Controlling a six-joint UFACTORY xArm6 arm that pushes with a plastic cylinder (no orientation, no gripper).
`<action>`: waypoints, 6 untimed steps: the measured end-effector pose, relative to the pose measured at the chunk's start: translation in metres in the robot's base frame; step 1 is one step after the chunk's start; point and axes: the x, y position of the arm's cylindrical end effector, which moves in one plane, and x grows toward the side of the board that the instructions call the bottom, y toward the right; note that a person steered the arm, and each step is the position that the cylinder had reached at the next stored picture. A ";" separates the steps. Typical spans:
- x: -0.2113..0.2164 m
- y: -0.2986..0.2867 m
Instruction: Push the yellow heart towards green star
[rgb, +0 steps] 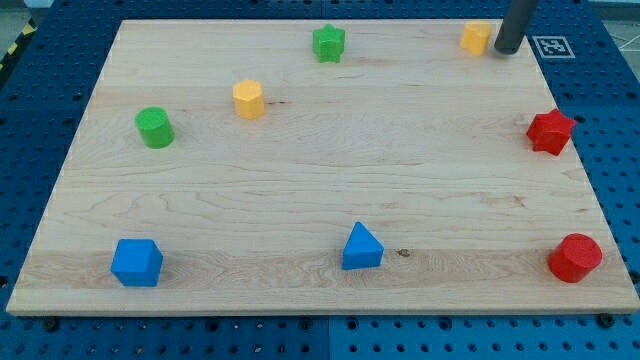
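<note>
The yellow heart (476, 38) lies near the top right corner of the wooden board (320, 180). The green star (328, 43) lies at the view's top, left of the heart with a wide gap between them. My tip (506, 50) stands just to the right of the yellow heart, touching it or nearly so. The dark rod rises out of the view's top edge.
A yellow hexagon (249, 99) and a green cylinder (154, 127) lie at the upper left. A blue cube (136, 262) and a blue triangle (361, 247) lie along the bottom. A red star (550, 131) and a red cylinder (575, 258) lie at the right edge.
</note>
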 end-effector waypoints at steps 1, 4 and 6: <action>0.007 -0.020; -0.045 0.046; -0.014 -0.046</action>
